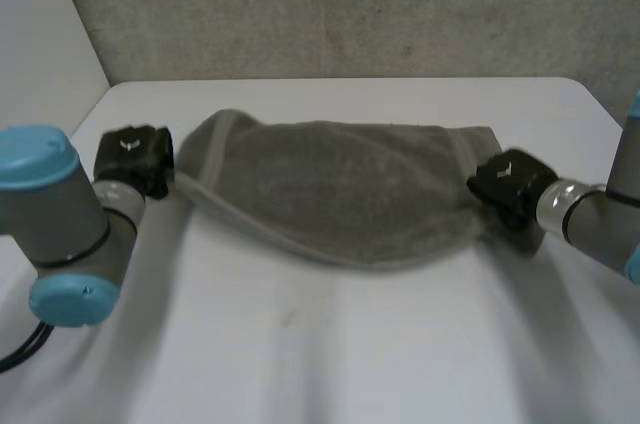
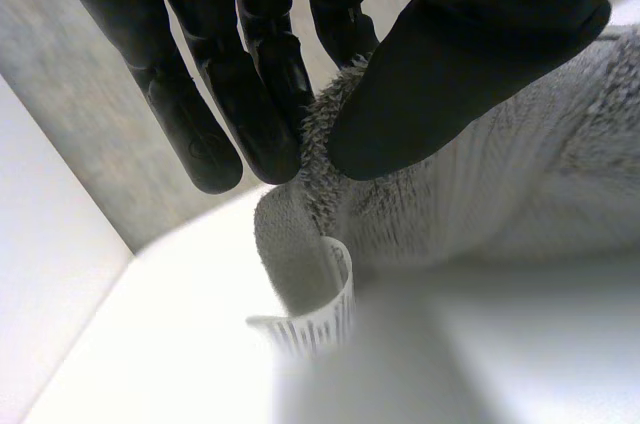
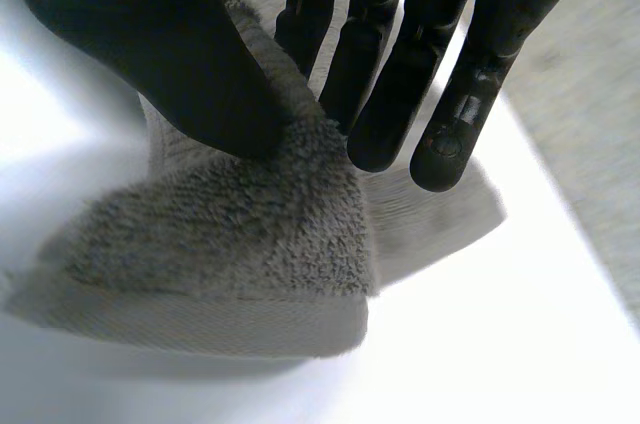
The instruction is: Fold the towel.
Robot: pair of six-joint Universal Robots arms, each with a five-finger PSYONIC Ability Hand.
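Right now the towel (image 1: 340, 189) sags over the counter (image 1: 350, 344); left hand (image 1: 135, 159) pinches its 9 o'clock end, right hand (image 1: 508, 187) its 3 o'clock end, fingers against thumb; I'd carry both ends level and taut.

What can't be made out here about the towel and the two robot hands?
Head view: fingers of the left robot hand and right robot hand, hidden behind the hands' own backs.
Head view: underside and layers of the towel, covered by its top face.
Left wrist view: any print on the white label, too blurred.
Right wrist view: the towel's far edge, behind the right robot hand.
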